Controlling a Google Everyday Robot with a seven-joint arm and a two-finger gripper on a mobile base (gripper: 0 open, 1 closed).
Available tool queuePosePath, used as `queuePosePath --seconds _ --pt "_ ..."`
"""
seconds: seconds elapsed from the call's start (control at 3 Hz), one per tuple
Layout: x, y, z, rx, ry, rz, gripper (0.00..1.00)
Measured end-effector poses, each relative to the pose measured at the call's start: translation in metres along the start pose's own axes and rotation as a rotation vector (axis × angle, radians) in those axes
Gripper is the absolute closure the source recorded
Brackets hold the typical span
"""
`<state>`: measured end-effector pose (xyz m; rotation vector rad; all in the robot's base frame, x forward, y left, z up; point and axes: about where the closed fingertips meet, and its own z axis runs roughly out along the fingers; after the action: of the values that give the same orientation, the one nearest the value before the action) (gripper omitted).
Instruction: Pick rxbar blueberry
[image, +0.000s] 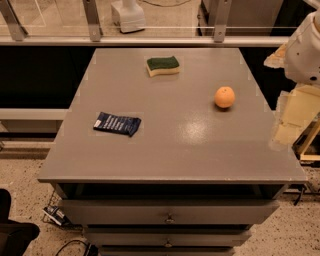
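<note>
Currently, the bar (117, 123) is seen lying flat on the left part of the table (170, 150), near the left edge and toward the front, with its white print turned upward and its right end crinkled. A sponge (162, 65), green side up, is placed near the far edge, well apart from the bar. An orange (224, 97) is set on the right part. The gripper (292, 117) is held at the right border of the view, beyond the table's right edge and below the arm's white housing (306, 47), well apart from the bar. Whether it is parted or closed cannot be told. Drawers (170, 214) are seen under the tabletop.
</note>
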<state>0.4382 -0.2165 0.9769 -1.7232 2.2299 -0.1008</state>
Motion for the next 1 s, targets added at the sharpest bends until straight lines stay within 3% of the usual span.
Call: queuePosePath --seconds 0.33,0.67,1.0 --pt "0.000 0.000 0.000 0.000 0.000 0.000 0.00" --pt "-0.008 -0.009 0.003 0.013 -0.069 0.015 0.00" --pt "-0.038 -0.028 0.019 0.030 -0.260 0.067 0.00"
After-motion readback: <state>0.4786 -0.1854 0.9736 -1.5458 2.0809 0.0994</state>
